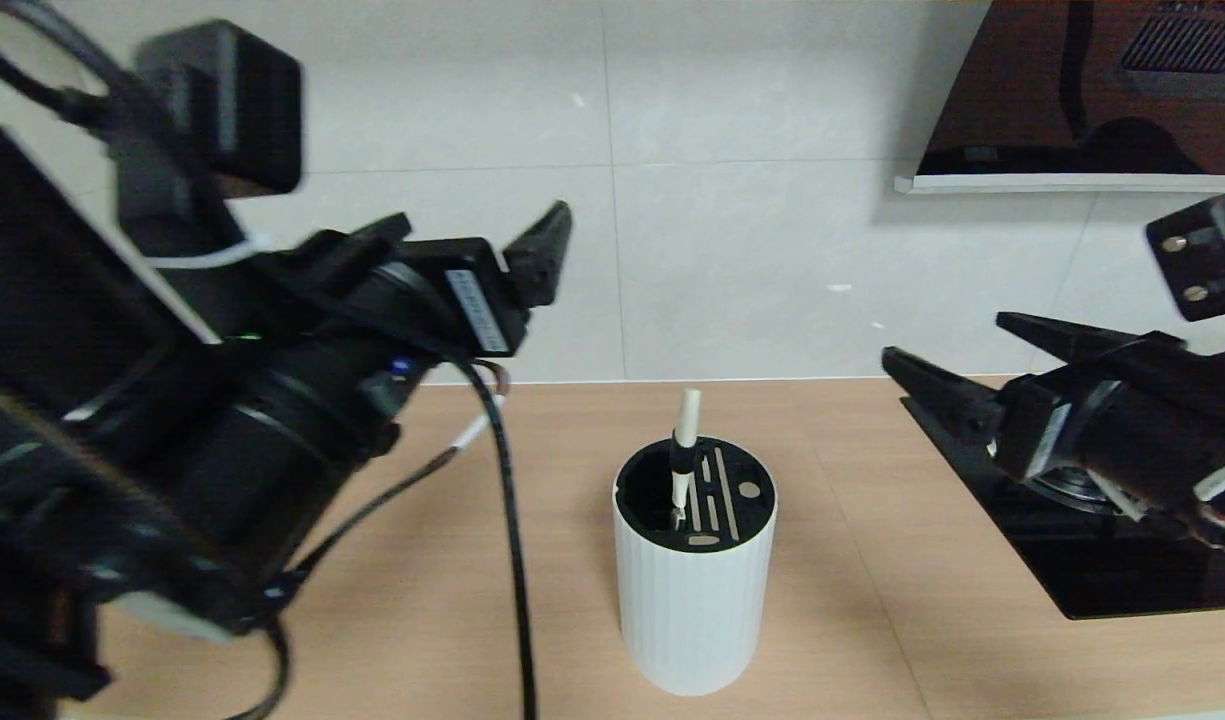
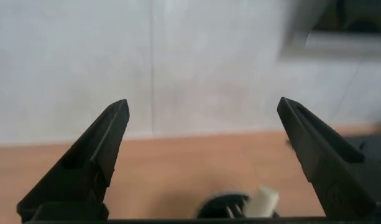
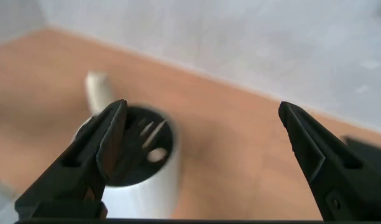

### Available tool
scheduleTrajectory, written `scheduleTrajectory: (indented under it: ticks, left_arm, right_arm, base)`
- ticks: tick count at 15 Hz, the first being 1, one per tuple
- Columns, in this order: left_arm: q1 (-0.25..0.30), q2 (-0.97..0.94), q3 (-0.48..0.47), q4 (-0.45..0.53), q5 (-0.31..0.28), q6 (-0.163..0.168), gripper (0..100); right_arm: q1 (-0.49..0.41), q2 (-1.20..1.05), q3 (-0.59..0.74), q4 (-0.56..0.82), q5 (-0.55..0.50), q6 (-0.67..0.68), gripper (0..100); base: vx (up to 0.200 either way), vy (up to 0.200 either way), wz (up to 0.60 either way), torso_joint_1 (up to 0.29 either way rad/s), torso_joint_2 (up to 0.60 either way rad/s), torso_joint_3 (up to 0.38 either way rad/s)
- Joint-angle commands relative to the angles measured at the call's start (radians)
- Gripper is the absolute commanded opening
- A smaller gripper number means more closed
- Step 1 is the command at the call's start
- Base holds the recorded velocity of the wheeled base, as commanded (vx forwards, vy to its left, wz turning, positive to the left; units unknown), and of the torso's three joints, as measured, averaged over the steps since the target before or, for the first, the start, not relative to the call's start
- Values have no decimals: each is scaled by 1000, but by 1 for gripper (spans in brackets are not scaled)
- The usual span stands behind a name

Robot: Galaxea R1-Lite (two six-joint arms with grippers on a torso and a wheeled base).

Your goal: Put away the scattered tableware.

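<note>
While the cream-handled utensil with a black band [image 1: 684, 440] stands upright in a slot of the white ribbed cylindrical holder with a black slotted top [image 1: 692, 620], both grippers hang in the air over the light wooden counter [image 1: 872, 640] and touch neither; the holder sits near the counter's middle, between the two arms.

The left gripper [image 2: 202, 106] is raised to the left of the holder and above it; its jaws stand wide apart with nothing between them; in the left wrist view the utensil's cream tip and the holder's dark top show past the open gap, clear of both fingers. The right gripper [image 1: 947, 340] is to the right of the holder and higher than its top, well apart from it; its jaws are likewise spread and hold nothing; in the right wrist view the holder shows farther off, partly behind one finger.

A black cable [image 1: 512, 560] hangs from the left arm, left of the holder; a black glass cooktop [image 1: 1122, 580] lies on the counter's right side below the right gripper; a dark range hood [image 1: 1072, 90] is mounted far right on the pale tiled wall [image 1: 752, 200].
</note>
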Motion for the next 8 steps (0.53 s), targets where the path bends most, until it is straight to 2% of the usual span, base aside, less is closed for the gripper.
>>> scheduleTrajectory:
  ticks: [1, 2, 3, 4, 6, 8]
  left_arm:
    - [128, -366, 163, 149, -110, 20, 100]
    - [168, -458, 208, 227, -153, 11, 100]
    - [181, -496, 222, 258, -171, 9, 100]
    - [204, -608, 249, 353, -200, 9, 100]
    - [309, -778, 251, 515, -206, 9, 100]
    - [388, -938, 254, 657, -211, 9, 100]
  right_arm:
    - [-142, -256, 142, 4, 10, -10, 100]
    - [-193, -355, 196, 6, 13, -10, 100]
    - [-211, -394, 215, 7, 13, -10, 100]
    - [-273, -507, 251, 32, 13, -9, 100]
    - [-336, -700, 292, 177, 13, -6, 100]
    - [-397, -880, 272, 372, 5, -7, 100]
  base:
    - [0, 0, 0, 0, 0, 0]
    - [0, 0, 0, 0, 0, 0]
    - [0, 0, 0, 0, 0, 0]
    - [0, 0, 0, 0, 0, 0]
    - [0, 0, 0, 0, 0, 0]
    - [0, 0, 0, 0, 0, 0]
